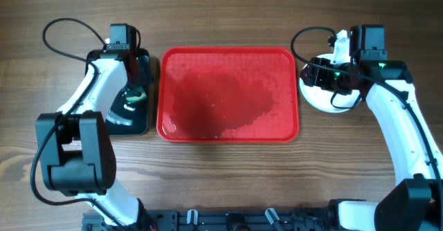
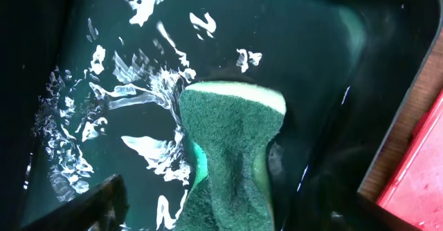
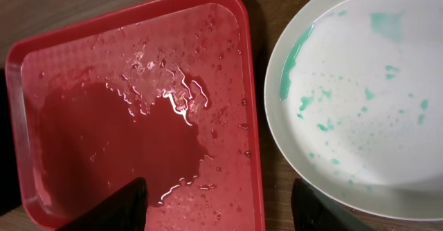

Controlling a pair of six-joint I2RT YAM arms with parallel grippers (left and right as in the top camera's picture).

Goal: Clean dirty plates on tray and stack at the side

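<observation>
Visibly wide, right fingers [image 3: 124,207] empty over tray [image 3: 69,65] and white plate [image 3: 360,86]; left fingers [image 2: 97,207] wide, sponge [image 2: 232,141] between.

right arm [image 1: 389,113] sits over the plates [image 1: 315,101] overhead — how many are stacked, can't tell. right wrist view clips them at the edge — red tray loses its lower end too.

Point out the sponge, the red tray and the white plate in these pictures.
sponge [image 2: 232,148], left wrist view, on its dark green scouring face.
red tray [image 1: 228,99], overhead view, on its wet floor.
white plate [image 3: 346,58], right wrist view, on a bare patch between the green smears.
</observation>
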